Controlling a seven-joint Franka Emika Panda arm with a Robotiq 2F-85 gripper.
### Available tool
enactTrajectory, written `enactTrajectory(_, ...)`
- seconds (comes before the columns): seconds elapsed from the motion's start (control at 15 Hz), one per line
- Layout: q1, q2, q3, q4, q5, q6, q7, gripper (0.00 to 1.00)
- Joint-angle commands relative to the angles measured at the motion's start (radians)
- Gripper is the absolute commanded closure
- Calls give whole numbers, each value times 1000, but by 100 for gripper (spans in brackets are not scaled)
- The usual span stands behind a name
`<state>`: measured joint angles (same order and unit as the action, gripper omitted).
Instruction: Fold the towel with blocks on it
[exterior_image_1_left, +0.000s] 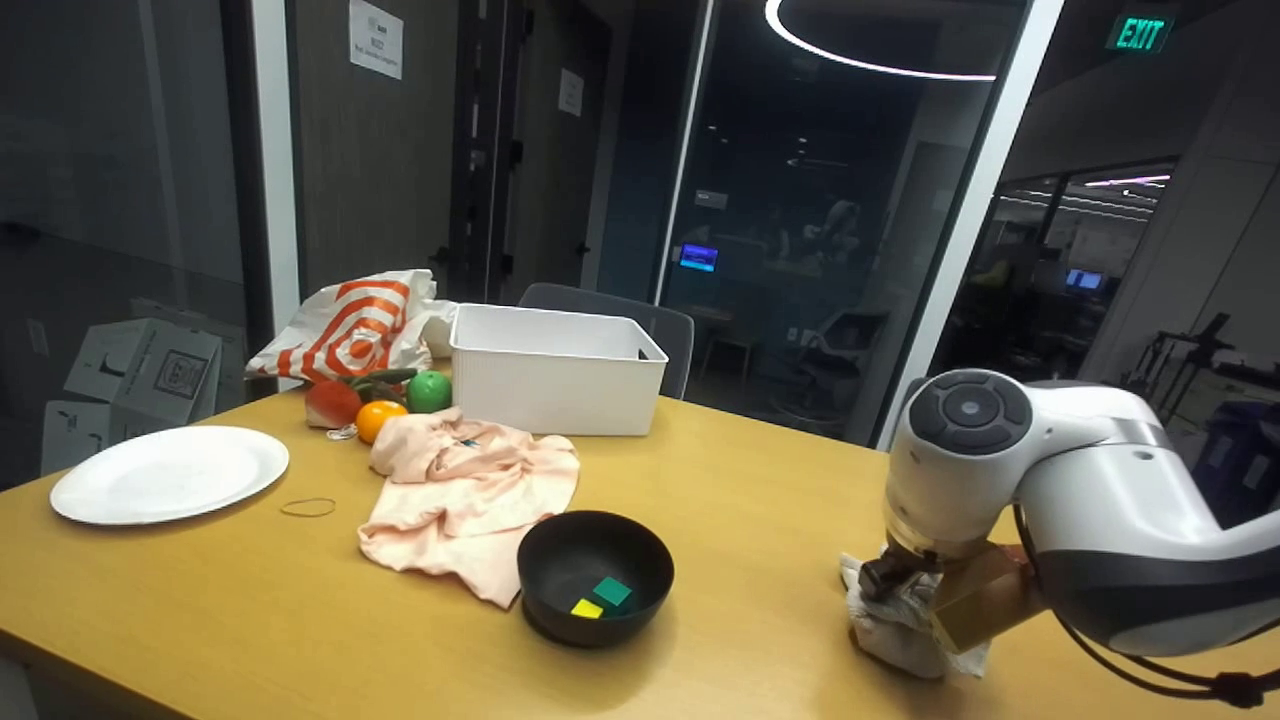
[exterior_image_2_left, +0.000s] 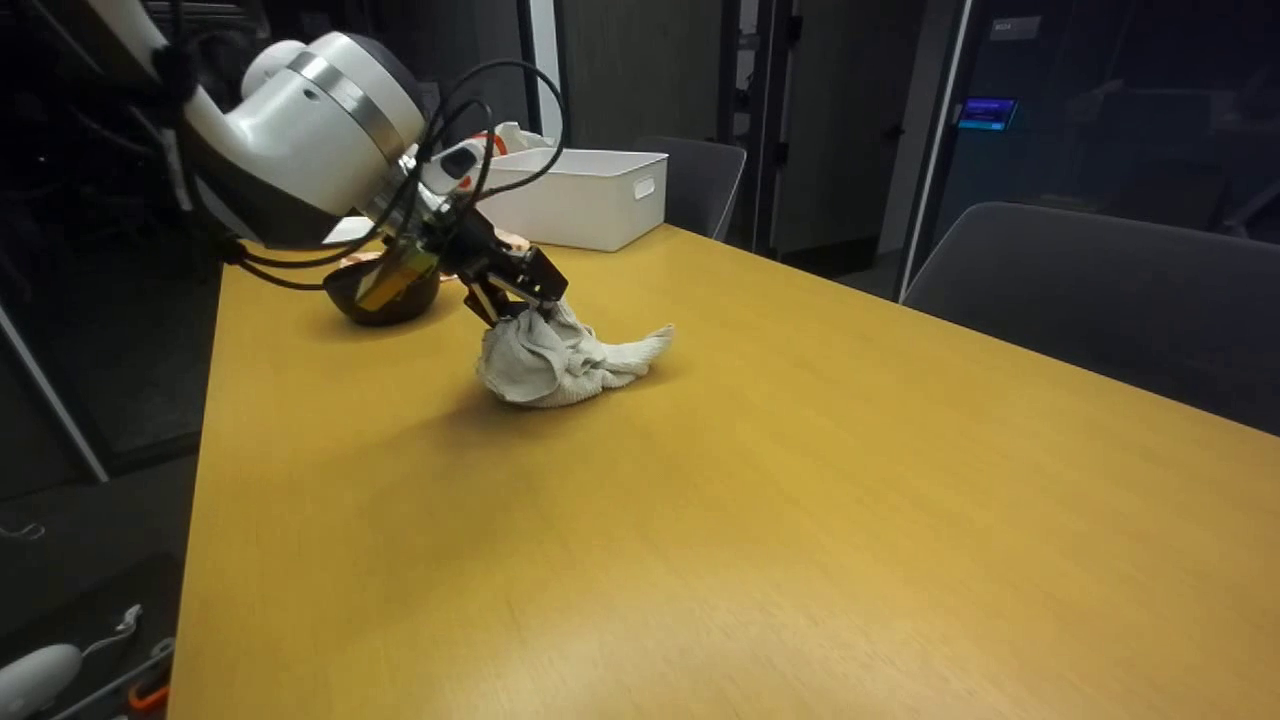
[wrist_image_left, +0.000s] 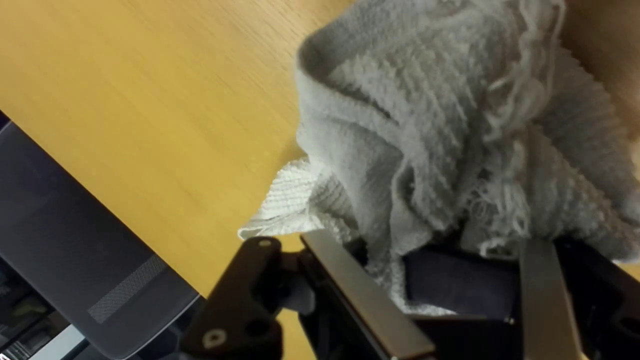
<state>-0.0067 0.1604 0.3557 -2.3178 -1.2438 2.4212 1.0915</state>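
A crumpled grey-white towel (exterior_image_1_left: 900, 640) lies bunched on the table below my gripper (exterior_image_1_left: 885, 578). It also shows in an exterior view (exterior_image_2_left: 555, 360), one end trailing to the right, and fills the upper right of the wrist view (wrist_image_left: 425, 125). In the wrist view my gripper (wrist_image_left: 440, 247) has its fingers apart, with towel folds between and against the fingertips. A dark flat patch between the fingers cannot be identified. No blocks show on the towel; its inside is hidden. A green block (exterior_image_1_left: 612, 591) and a yellow block (exterior_image_1_left: 587, 608) are in the black bowl (exterior_image_1_left: 650, 545).
A peach cloth (exterior_image_1_left: 480, 490) lies behind the bowl. A white bin (exterior_image_1_left: 555, 390), a white-and-orange bag (exterior_image_1_left: 350, 325), toy produce (exterior_image_1_left: 430, 392) and a white plate (exterior_image_1_left: 170, 475) stand farther along the table (exterior_image_2_left: 700, 560). A dark chair (exterior_image_2_left: 1110, 290) stands at the table edge.
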Motion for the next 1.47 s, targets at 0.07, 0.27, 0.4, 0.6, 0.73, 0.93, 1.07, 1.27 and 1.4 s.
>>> enactTrajectory(0.07, 72, 98, -153, 76, -98, 29, 26, 84)
enactTrajectory(0.27, 70, 98, -194, 68, -81, 75, -4, 58)
enactTrajectory(0.4, 56, 78, -199, 44, -6, 152, -77, 44)
enactTrajectory(0.6, 63, 17, -202, 2, 81, 238, -152, 21)
enactTrajectory(0.73, 34, -14, -170, -16, 132, 264, -199, 5)
enactTrajectory(0.93, 29, -72, -168, -47, 195, 276, -257, 0)
enactTrajectory(1.07, 60, -112, -201, -85, 320, 293, -356, 0)
enactTrajectory(1.27, 11, -148, -148, -167, 576, 330, -547, 0)
enactTrajectory(1.4, 64, -179, -182, -208, 752, 331, -682, 0)
